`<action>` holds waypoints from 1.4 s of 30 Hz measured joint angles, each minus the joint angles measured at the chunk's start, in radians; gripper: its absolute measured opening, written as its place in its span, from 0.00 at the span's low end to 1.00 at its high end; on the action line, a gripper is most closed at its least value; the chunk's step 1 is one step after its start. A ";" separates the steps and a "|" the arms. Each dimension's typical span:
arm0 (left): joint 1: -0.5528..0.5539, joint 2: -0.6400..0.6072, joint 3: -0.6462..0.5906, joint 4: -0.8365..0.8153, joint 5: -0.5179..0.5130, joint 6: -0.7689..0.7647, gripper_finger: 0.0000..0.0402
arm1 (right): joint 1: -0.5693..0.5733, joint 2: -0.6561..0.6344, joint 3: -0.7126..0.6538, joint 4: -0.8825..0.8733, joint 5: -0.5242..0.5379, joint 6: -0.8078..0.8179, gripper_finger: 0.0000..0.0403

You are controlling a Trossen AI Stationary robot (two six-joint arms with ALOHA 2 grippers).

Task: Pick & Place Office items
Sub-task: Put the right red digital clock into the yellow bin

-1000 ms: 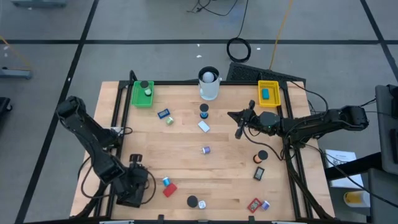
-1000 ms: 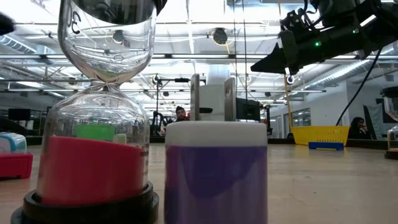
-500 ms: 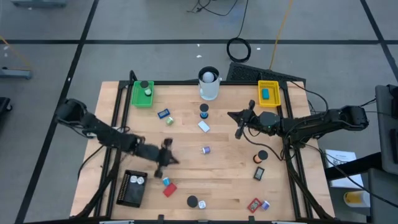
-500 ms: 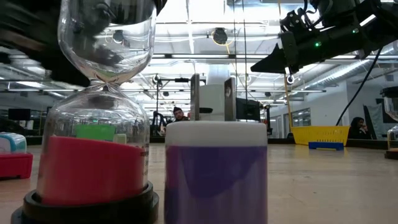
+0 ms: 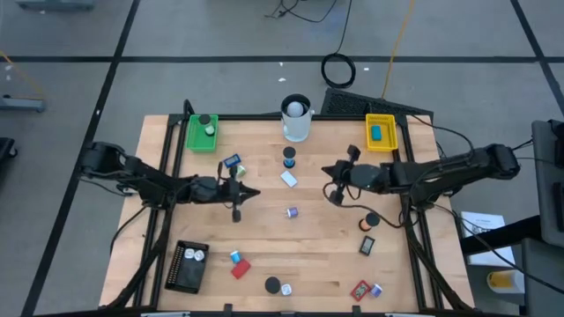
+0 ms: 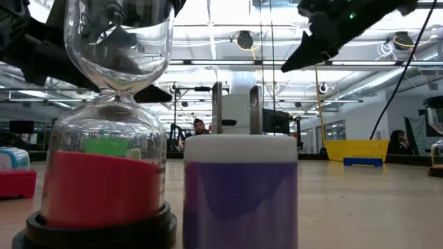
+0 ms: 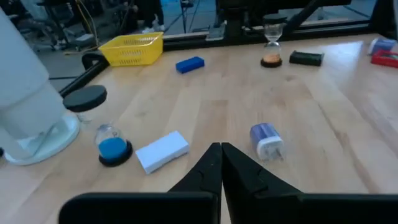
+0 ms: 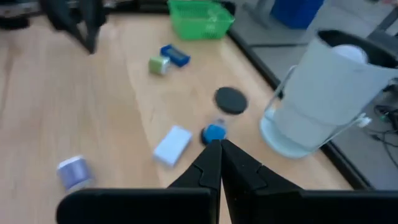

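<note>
The wooden bench (image 5: 264,238) held a tall white plastic cup (image 5: 296,119). The left end effector (image 5: 236,210) hung closed and empty, well in front of the cup. The right end effector (image 5: 334,194) hung closed and empty too. Near the cup lay a small flat white block (image 5: 289,180), its long side slanted. To grab it well, open first and line up across its short side.

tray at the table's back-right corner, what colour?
Yellow tray, a blue block inside; clearest in the high view.
</note>
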 joint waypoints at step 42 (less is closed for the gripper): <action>-0.001 0.007 -0.009 -0.059 -0.004 0.007 0.05 | 0.802 0.722 0.548 -0.704 -0.413 0.775 0.74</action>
